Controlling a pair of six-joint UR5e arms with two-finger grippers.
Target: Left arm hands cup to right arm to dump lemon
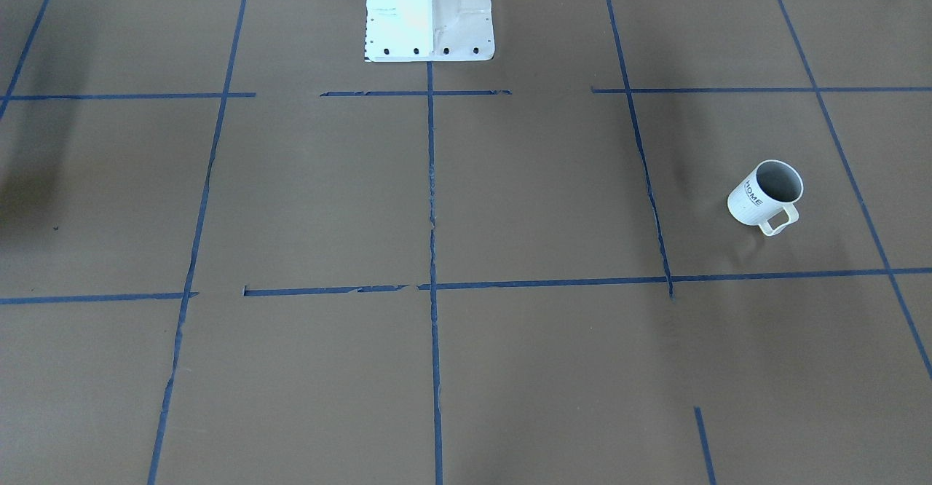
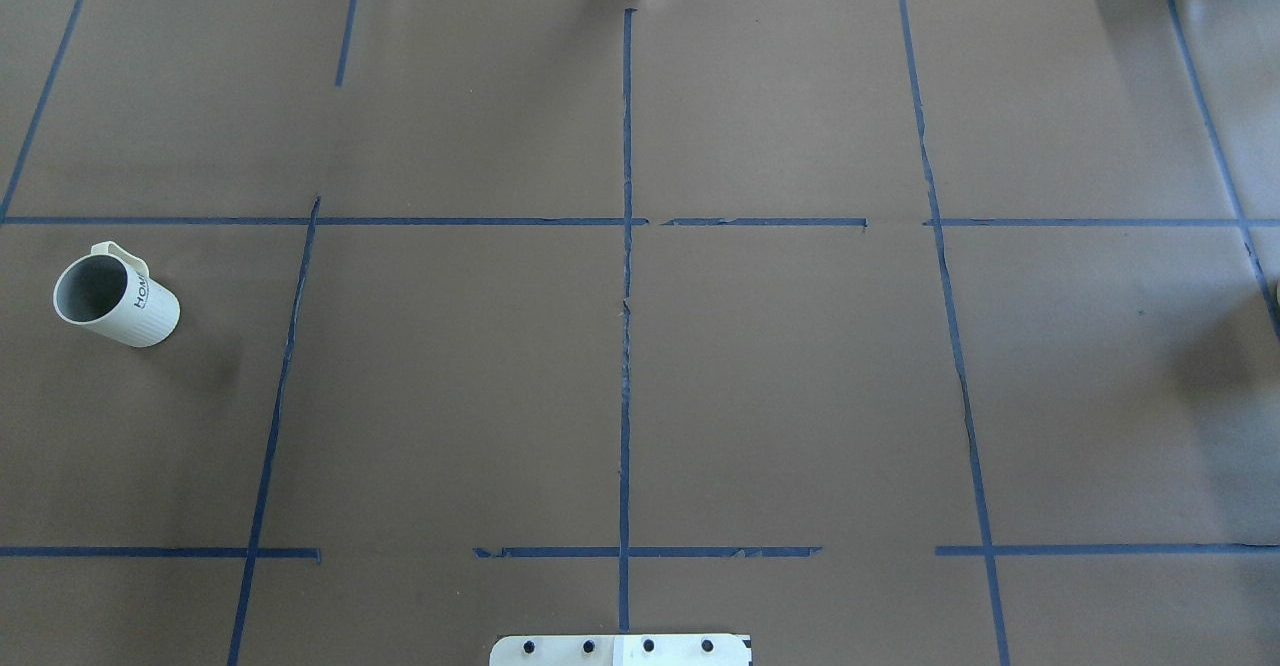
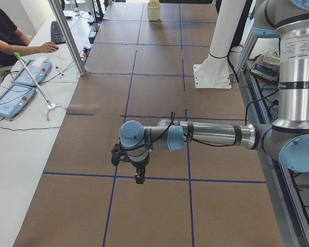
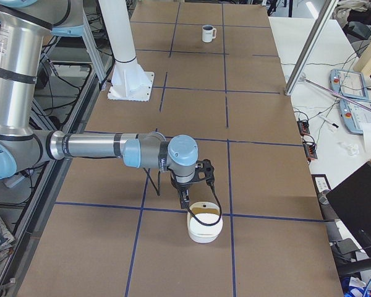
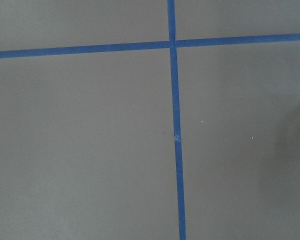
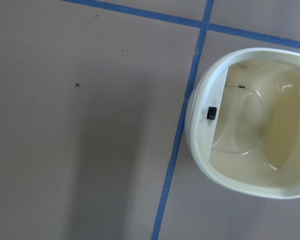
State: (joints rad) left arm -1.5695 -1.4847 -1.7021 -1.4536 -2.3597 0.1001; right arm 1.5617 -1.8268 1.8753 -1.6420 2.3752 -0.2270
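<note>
— How many of each?

— Two arms, two grippers, one cup, one tub. The left arm (image 3: 211,135) stretches level over one end of the table (image 2: 800,396). The right arm (image 4: 93,147) does the same over the other end.

— And the grippers?

— The left gripper (image 3: 139,176) and the right gripper (image 4: 183,199) both point down over the brown sheet. They show only in the two end views, so I cannot tell whether their fingers are apart or together.

— Where is the cup?

— The cup (image 1: 764,195) stands upright on the table, well apart from the right gripper. It is far down the table from it, past the white post (image 4: 120,55), with its handle on the side away from the post. It does not show in the end view that has the left gripper. The left wrist view has only a pale sliver at its right edge, too little to name.

— Anything in it?

— Through its mouth only the grey inside shows.

— The tub?

— The cream tub (image 6: 197,145) sits mouth up just beside the right gripper, against a blue tape line (image 6: 175,150). Inside it is a dividing wall with one small black piece (image 6: 211,113) on it, and a pale yellow hollow behind that.
</note>
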